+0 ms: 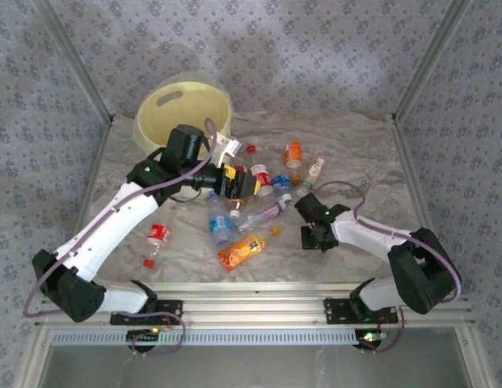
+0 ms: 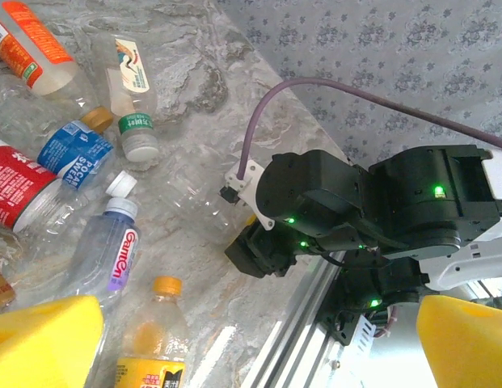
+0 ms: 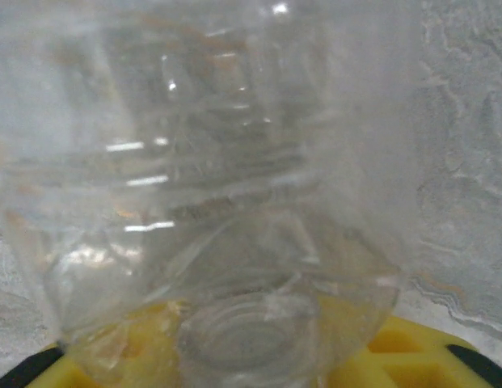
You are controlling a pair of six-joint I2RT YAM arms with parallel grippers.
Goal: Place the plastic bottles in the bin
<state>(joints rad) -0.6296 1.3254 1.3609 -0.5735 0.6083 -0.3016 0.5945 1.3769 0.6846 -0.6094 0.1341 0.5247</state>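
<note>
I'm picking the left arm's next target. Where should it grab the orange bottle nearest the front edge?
Take the orange bottle across its labelled middle, coming straight down from above: it lies flat on the table, slanted with its cap toward the far right, so closing across its width likely holds best.

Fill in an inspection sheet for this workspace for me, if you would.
Surface: marbled grey table, no spills seen.
Job's things: plastic bottles scattered mid-table; bin far left, no bottle visible inside.
Clutter: none seen.
Grippers: left tool open above the pile; right tool low, a clear bottle against its yellow pads, grip unclear.
Cables: purple cable looped at each arm.
Surroundings: patterned grey walls, aluminium frame at the near edge.
</note>
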